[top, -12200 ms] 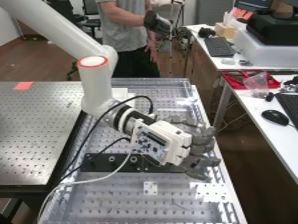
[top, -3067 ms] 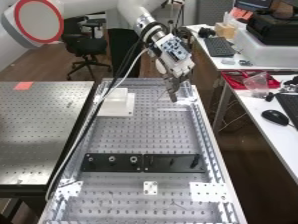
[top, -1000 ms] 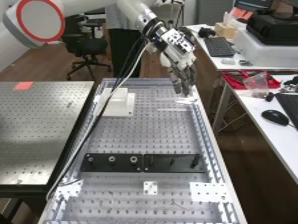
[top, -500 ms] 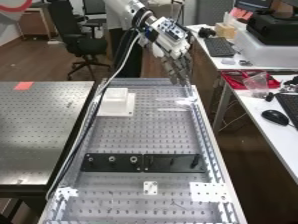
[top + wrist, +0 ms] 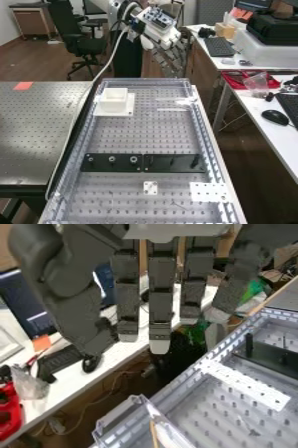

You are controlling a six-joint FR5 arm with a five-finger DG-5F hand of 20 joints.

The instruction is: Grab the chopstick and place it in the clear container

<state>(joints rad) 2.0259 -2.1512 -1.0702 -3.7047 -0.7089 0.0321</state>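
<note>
Hand (image 5: 169, 59), near the far end of perforated table (image 5: 149, 137): fingers extended, released | Chopstick (image 5: 154, 433): partly visible along a glossy wall of clear container (image 5: 120, 412); inside or beside, cannot tell | White box (image 5: 114, 100): on the same table

High view: shot from well back of the fingers (image 5: 174, 59), above the bench's near end, slanted down lengthwise. Wrist view: mounted close behind the fingers, aimed past them. Shared: board (image 5: 153, 137), desk (image 5: 278, 134), red bin (image 5: 233, 79) beyond the fingers.
</note>
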